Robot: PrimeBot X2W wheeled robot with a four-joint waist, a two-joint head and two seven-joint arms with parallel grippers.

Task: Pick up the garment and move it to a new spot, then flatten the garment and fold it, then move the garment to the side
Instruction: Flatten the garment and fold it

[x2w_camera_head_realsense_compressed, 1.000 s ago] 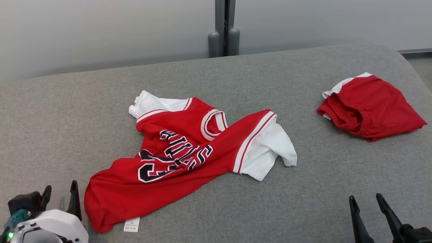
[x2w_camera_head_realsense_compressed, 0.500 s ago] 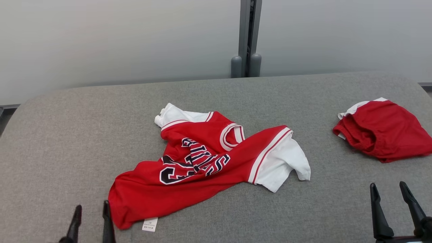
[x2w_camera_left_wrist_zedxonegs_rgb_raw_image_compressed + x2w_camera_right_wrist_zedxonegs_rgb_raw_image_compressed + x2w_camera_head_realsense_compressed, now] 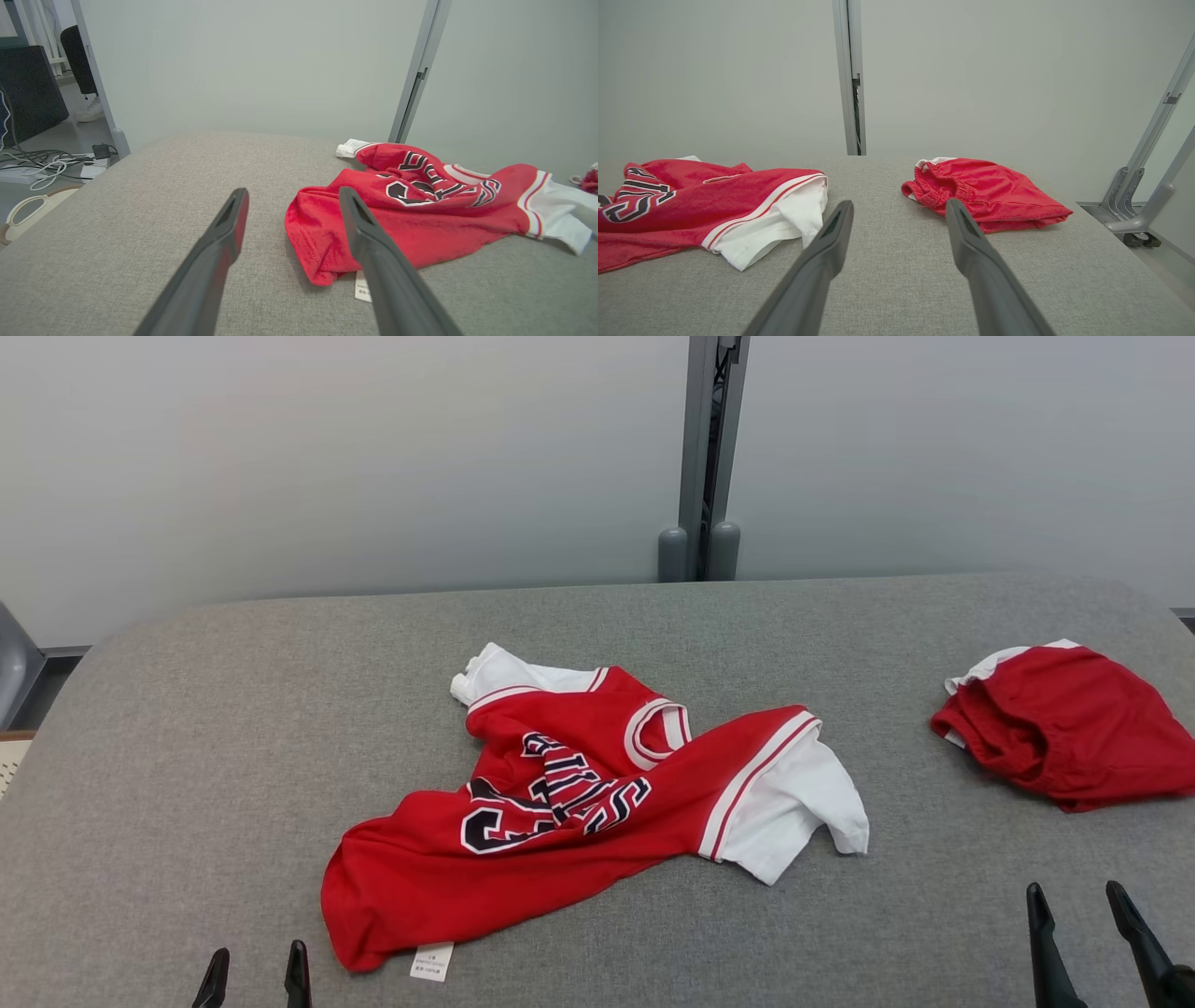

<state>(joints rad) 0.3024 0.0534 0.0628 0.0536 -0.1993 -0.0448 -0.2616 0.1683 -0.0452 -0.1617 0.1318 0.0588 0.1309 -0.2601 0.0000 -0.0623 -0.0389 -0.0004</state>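
Red garment (image 3: 579,812) (image 3: 420,210) (image 3: 705,205): lies crumpled near the middle of the grey fabric surface (image 3: 233,728), front side up, with the black letters twisted and partly folded.
Sleeves: one white sleeve (image 3: 794,803) spreads to the right; the other (image 3: 495,672) is bunched at the far side.
White label (image 3: 431,961): sticks out from the near hem, flat on the surface.
Left gripper (image 3: 260,959) (image 3: 293,196): jaws spread wide, nothing between them; it is raised above the surface at the near left, close to the near hem and apart from it in the head view.
Right gripper (image 3: 1074,896) (image 3: 899,205): jaws also wide apart and empty; at the near right, well apart from the garment.
Smaller red cloth (image 3: 1064,728) (image 3: 990,196): bunched at the right side of the surface, white edge at its far end, apart from the garment.
Background: pale wall with a grey post (image 3: 705,457).
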